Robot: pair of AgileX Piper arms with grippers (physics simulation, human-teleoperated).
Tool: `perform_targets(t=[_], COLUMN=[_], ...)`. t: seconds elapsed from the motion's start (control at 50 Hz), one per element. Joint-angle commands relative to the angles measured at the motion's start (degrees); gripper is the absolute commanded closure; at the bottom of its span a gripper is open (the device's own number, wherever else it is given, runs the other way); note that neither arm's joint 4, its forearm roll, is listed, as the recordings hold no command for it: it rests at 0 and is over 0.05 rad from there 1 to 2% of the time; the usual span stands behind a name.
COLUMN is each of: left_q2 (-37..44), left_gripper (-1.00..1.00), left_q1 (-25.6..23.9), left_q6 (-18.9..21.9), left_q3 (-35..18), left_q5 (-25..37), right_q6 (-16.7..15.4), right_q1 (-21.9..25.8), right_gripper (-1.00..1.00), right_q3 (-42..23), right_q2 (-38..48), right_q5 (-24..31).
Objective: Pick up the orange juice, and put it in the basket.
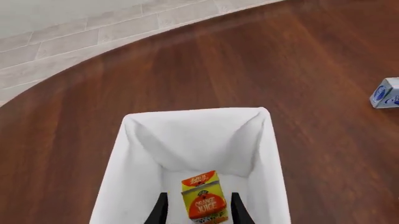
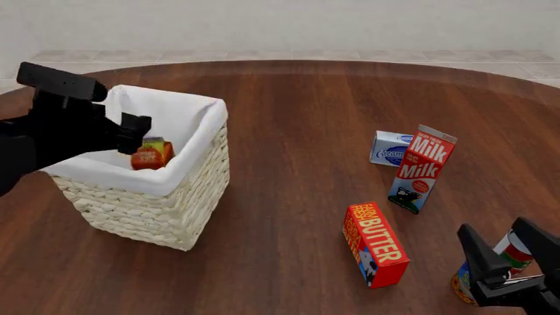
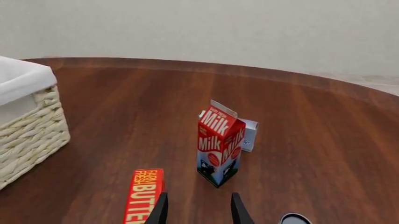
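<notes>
The orange juice carton (image 2: pixel 151 155) lies inside the basket (image 2: pixel 166 203), near the middle of the basket's floor. In the left wrist view the carton (image 1: pixel 203 198) rests on the white lining (image 1: pixel 187 140) between the two dark fingers, with gaps on both sides. My left gripper (image 2: pixel 136 129) hangs open over the basket's left rim, just above the carton, and also shows in the left wrist view (image 1: pixel 199 195). My right gripper (image 2: pixel 503 241) is open and empty at the table's near right, and also shows in the right wrist view (image 3: pixel 196 198).
A red-and-white Milk carton (image 2: pixel 421 167) stands at the right, with a small blue-and-white box (image 2: pixel 389 147) behind it. A red Butter box (image 2: pixel 376 244) lies nearer. A can (image 2: pixel 512 259) stands right by the right gripper. The basket's corner (image 3: pixel 25 116) shows in the right wrist view.
</notes>
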Motion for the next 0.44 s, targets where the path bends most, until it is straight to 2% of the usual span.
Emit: perform_targets(t=[0.02, 0.18, 0.2, 0.22, 0.26, 0.32, 0.44], left_q2=[-9.8, -16.3, -17.2, -17.9, -19.7, -22.7, -29.3], left_gripper=[-1.00, -1.00, -1.00, -1.00, -1.00, -1.00, -1.00], left_q1=[-0.6, -1.8, -1.7, -0.3, -2.0, -2.4, -4.4], left_q6=[1.9, 1.1, 1.9, 5.0, 2.6, 4.6, 2.5], left_q3=[2.0, 1.5, 1.6, 2.4, 2.5, 4.0, 5.0], left_q5=[3.7, 7.6, 7.8, 7.0, 8.6, 9.1, 12.8], right_q6=[0.0, 0.0, 0.0, 0.0, 0.1, 0.0, 0.0], right_q1=[0.3, 0.4, 0.4, 0.4, 0.4, 0.6, 0.9], right_gripper=[-1.00, -1.00, -1.00, -1.00, -1.00, -1.00, -1.00], right_q3=[0.0, 0.0, 0.0, 0.0, 0.0, 0.0, 0.0], right_q2=[0.0, 0.2, 0.1, 0.1, 0.1, -0.6, 0.3], right_q5=[0.0, -0.2, 0.0, -0.1, -0.1, 0.6, -0.2])
